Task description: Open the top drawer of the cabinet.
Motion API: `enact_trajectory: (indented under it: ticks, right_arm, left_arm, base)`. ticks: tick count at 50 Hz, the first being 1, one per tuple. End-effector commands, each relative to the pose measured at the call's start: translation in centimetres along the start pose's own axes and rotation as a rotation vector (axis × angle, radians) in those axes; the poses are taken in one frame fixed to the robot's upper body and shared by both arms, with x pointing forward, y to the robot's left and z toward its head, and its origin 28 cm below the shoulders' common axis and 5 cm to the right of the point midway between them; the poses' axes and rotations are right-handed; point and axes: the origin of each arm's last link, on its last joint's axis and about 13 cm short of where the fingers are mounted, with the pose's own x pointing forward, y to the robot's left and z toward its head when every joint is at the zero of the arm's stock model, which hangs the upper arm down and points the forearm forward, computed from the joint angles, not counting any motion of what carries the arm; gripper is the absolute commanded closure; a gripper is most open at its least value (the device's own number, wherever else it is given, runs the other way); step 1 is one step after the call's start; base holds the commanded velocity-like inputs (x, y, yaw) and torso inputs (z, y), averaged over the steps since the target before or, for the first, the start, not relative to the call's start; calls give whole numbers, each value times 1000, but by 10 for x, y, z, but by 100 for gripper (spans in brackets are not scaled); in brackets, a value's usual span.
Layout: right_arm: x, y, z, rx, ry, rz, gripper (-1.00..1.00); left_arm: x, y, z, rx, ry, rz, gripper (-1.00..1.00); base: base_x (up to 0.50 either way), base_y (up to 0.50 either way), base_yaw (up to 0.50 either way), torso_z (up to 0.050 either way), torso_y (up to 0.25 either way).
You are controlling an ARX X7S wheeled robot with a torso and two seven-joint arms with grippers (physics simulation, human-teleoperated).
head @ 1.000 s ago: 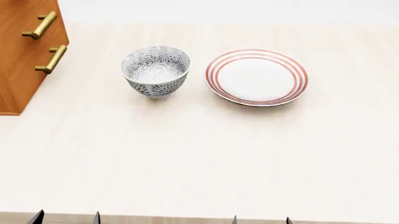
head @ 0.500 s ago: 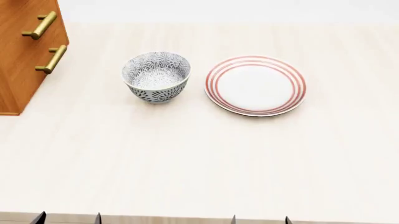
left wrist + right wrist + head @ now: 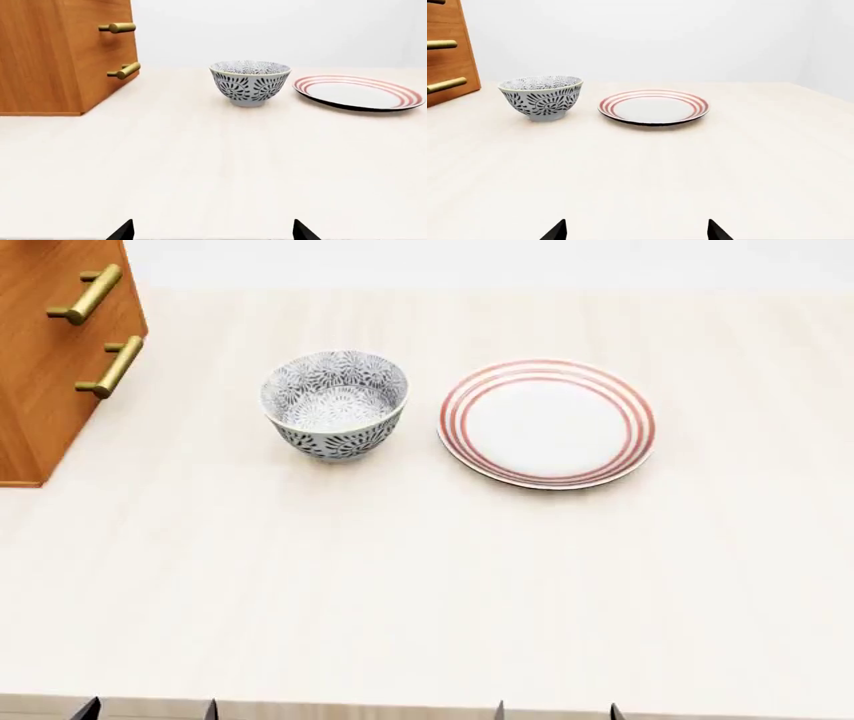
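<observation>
- Against the view a second ago, the bowl (image 3: 335,405) and the plate (image 3: 547,423) sit a little lower on the table; over the last half second nothing shifts. The cabinet and the fingertips at the bottom edge hold their places.
- The table (image 3: 427,590) is the largest thing, pale and wide, bearing everything else.
- The cabinet (image 3: 54,350) stands at the far left, cut by the frame. Only two brass handles (image 3: 88,293) show, so the top drawer is out of view above them.
- The plate lies right of centre, just beside the bowl but apart from it; both stand well clear of the cabinet front, likely leaving room for a pull.
- The left gripper (image 3: 212,231) and right gripper (image 3: 636,231) show only dark fingertips, spread wide and holding nothing, low at the near edge, seemingly parked before any reach.
</observation>
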Motion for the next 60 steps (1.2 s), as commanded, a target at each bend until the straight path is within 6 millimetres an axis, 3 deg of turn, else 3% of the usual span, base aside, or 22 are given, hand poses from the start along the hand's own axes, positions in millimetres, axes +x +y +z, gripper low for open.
enact_trajectory:
  ticks: [1, 44, 60]
  right_arm:
    - [0, 0, 0, 0, -2, -1, -100]
    - [-1, 0, 1, 10, -6, 8, -100]
    - [-1, 0, 1, 29, -20, 17, -100]
  left_arm:
    - [1, 0, 0, -1, -8, 3, -100]
    - [0, 0, 1, -3, -14, 5, -100]
    - [0, -1, 1, -10, -12, -1, -100]
  base:
    - [0, 0, 0, 45, 0]
    - [0, 0, 0, 50, 0]
    - [448, 0, 0, 0, 0]
